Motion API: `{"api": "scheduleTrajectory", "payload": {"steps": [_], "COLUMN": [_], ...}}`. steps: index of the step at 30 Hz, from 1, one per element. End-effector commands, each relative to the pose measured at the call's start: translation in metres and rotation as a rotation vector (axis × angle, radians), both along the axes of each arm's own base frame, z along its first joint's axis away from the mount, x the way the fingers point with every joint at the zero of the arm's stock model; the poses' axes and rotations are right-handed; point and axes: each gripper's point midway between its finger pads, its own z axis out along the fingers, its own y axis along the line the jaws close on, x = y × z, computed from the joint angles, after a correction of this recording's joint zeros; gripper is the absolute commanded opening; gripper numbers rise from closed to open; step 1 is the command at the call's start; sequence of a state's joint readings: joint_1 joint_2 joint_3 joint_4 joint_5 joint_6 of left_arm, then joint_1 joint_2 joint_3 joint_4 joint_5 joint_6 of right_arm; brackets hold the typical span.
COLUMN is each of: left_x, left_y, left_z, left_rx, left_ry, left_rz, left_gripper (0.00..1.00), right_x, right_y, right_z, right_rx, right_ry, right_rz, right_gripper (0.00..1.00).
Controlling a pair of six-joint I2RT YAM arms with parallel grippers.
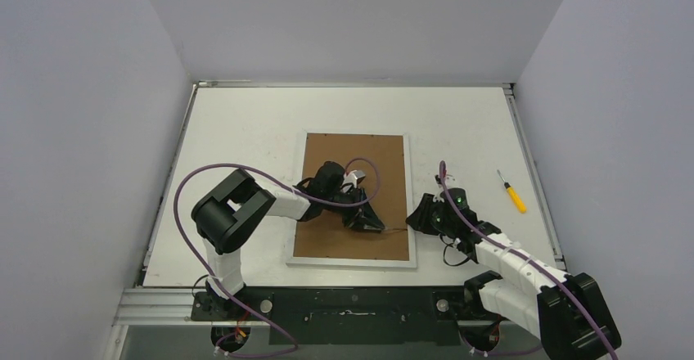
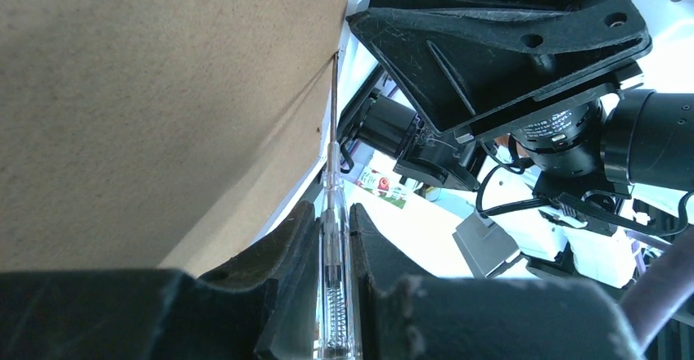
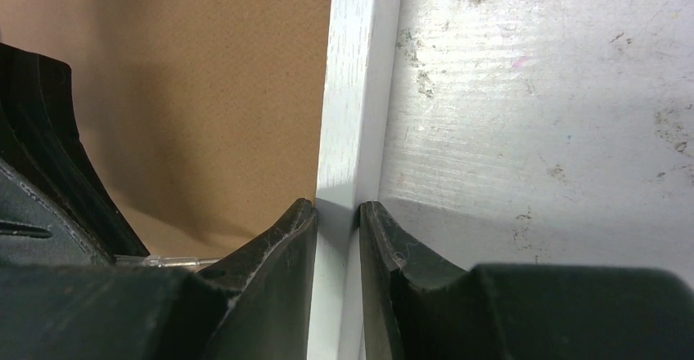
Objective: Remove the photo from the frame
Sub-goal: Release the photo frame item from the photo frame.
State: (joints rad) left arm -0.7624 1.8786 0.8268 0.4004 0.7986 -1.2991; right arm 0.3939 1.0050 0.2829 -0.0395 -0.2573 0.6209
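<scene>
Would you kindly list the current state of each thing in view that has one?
frame: lying face-down, backing board in place.
left end effector: shut on the clear screwdriver.
clear screwdriver: held, tip at the backing board's right edge.
right end effector: shut on the frame's right border.
yellow screwdriver: lying loose on the table.
photo: not visible.

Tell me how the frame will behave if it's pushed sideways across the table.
Likely slides flat as one stiff piece: the frame lies back-up, broad and low, so tipping seems unlikely. Its brown backing board looks thin, so it may flex under a push. The right hand pinching the white border should steady it.
</scene>
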Motion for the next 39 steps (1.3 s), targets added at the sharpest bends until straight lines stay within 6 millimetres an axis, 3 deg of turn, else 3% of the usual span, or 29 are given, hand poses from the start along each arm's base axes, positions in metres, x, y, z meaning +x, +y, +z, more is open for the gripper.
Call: {"api": "scheduleTrajectory", "payload": {"steps": [1, 9, 21, 39], "left_x": [0.003, 0.005, 0.012, 0.012], "left_y": [-0.022, -0.024, -0.030, -0.061], "left_z": [0.019, 0.032, 0.050, 0.084], "left_rx": [-0.071, -0.053, -0.010, -0.047], "left_ry": [-0.103, -0.129, -0.156, -0.188], "left_rz": [-0.005, -0.016, -0.040, -0.074], "left_gripper": [0.00, 0.00, 0.00, 0.00], "right_x": [-0.004, -0.003, -0.005, -0.008], "right_y": [0.030, 0.039, 0.046, 0.045], "right_z": [0.014, 0.026, 0.028, 0.029], "right_rx": [0.099, 0.072, 0.082, 0.087], "right_ry": [-0.022, -0.057, -0.067, -0.077], "right_rz": [0.080, 0.095, 0.111, 0.118], "right_gripper": [0.12, 0.11, 0.11, 0.11]}}
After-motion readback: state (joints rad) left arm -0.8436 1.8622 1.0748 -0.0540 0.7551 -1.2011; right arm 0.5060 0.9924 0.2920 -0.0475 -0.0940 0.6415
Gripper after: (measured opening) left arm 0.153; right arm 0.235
